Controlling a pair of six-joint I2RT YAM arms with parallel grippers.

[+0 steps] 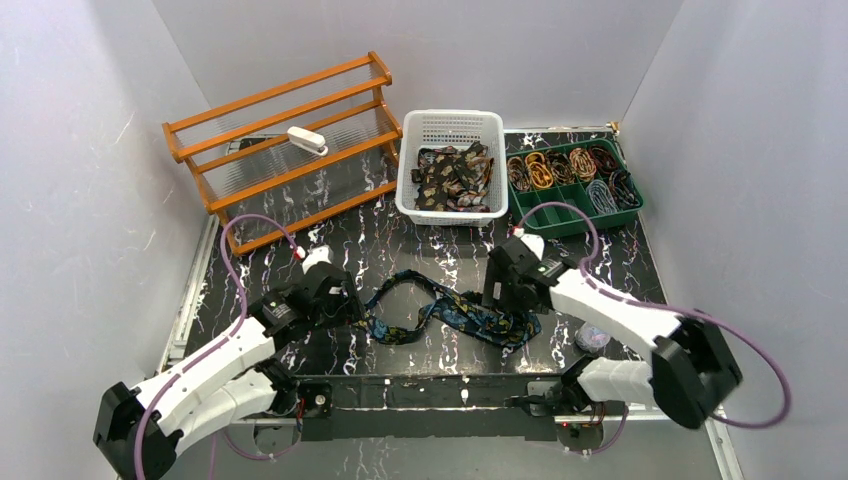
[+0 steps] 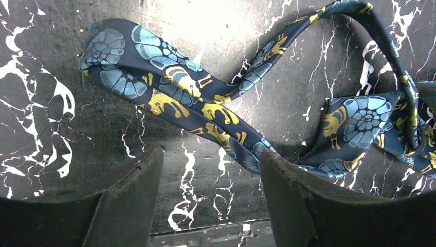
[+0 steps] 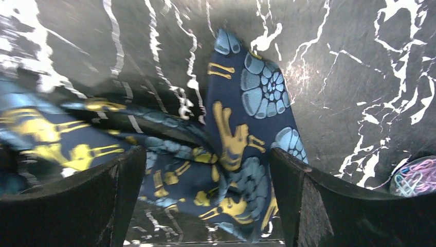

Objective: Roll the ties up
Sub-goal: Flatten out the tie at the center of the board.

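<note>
Straightening should come first: the blue tie [image 1: 445,312] lies kinked on the worktop [image 1: 420,255] between left end effector [image 1: 352,308] and right end effector [image 1: 496,298], both wide and empty, so pinch one end flat.

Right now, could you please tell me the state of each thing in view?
blue tie, unrolled, lying in loose curves
left end effector, open, holding nothing
right end effector, open, over one end of the tie
white basket, holds a heap of loose ties
green tray, coiled cords in its back compartments
</note>
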